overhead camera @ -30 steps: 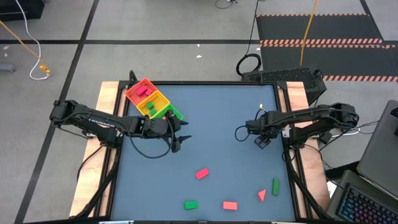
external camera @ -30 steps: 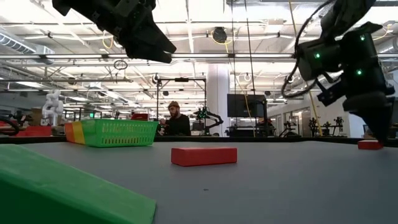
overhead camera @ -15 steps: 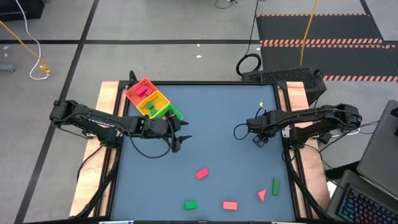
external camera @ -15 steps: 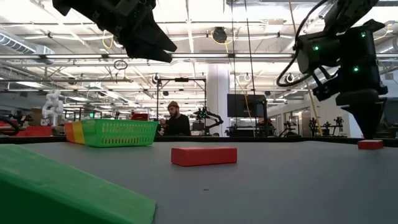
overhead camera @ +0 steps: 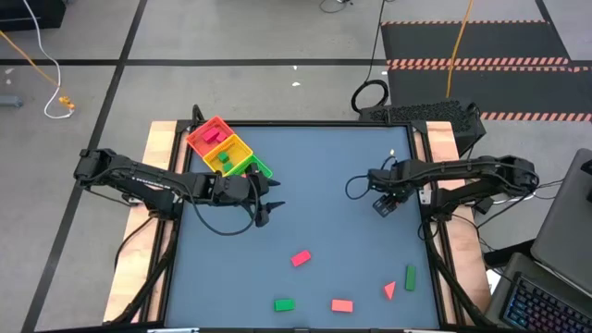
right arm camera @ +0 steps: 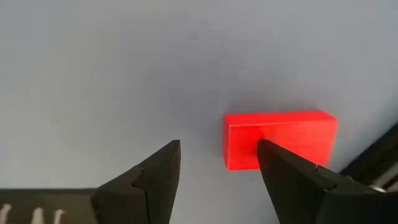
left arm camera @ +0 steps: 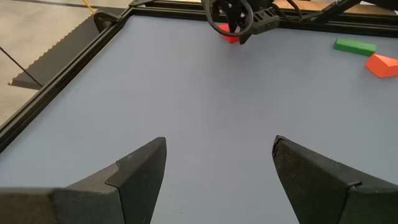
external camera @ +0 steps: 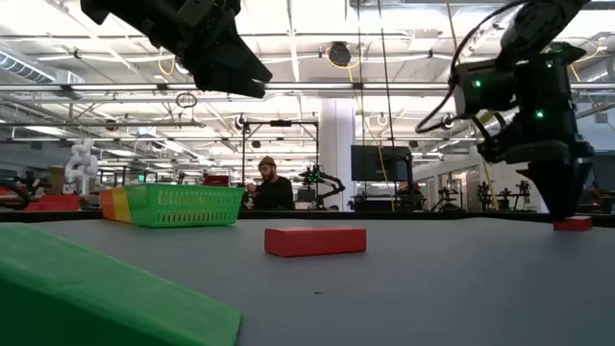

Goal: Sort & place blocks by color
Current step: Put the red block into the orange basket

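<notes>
Nearest the front edge of the tabletop point(overhead camera: 314, 185), loose blocks lie well apart from one another: a green brick point(overhead camera: 284, 303), a pink-red brick point(overhead camera: 342, 305), a pink-red wedge point(overhead camera: 389, 290) and a second green brick point(overhead camera: 410, 277). A little farther in, another pink-red brick point(overhead camera: 301, 258) lies tilted on the blue-grey surface; in the low view it sits flat near the middle.

Toward the middle, the left gripper point(overhead camera: 263, 211) hangs above bare tabletop with its fingers spread apart and nothing between them, as the left wrist view shows. On the opposite side, the right gripper point(overhead camera: 383, 205) points down near the right edge. Its wrist view shows the fingers apart, poised over a red block point(right arm camera: 280, 139) that lies beside the dark table frame; one finger overlaps the block in that view, but whether it touches cannot be told.

Farthest back, at the left rear corner, the three-compartment tray point(overhead camera: 242, 146) rests at an angle, with pink-red pieces in its red end and two green pieces in the yellow middle. Beyond the table, a person point(external camera: 272, 185) sits in the room.
</notes>
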Available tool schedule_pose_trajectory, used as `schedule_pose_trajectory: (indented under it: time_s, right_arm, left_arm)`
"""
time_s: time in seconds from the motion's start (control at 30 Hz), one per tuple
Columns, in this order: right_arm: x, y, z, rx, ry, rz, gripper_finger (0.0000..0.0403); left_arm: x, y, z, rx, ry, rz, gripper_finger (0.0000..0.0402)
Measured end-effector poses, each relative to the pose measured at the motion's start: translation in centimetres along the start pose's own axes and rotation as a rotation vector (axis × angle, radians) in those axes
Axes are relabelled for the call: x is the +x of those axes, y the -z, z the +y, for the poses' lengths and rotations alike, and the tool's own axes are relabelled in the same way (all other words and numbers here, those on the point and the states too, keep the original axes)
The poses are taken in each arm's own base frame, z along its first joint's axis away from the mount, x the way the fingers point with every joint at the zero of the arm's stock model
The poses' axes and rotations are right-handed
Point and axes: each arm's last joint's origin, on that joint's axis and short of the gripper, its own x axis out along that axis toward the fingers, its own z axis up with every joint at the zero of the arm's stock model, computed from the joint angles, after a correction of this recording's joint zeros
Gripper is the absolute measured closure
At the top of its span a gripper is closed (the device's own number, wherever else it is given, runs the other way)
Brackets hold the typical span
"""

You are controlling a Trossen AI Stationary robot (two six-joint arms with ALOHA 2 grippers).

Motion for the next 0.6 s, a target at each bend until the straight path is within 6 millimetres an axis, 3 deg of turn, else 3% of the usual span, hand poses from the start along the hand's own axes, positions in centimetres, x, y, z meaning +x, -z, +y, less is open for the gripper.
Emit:
schedule_pose_trajectory:
  time_s: [0.27, 0.5, 0.6]
  right_arm:
    - [1.5, 0.4, -0.3, -0.005, -0.021, 0.01, 0.0193]
    - [1.0, 0.1, 0.2, -0.016, -0.052, -0.015, 0.0193]
    - [0.4, -0.9, 1.5, -0.044, -0.183, -0.11, 0.0193]
  left_arm:
    - [0.0, 0.0, 0.0, -0.001, 0.0, -0.001, 0.0108]
    - [0.0, -0.2, 0.0, -0.005, 0.001, -0.019, 0.0108]
    - [0.0, -0.2, 0.0, -0.005, 0.001, -0.018, 0.0108]
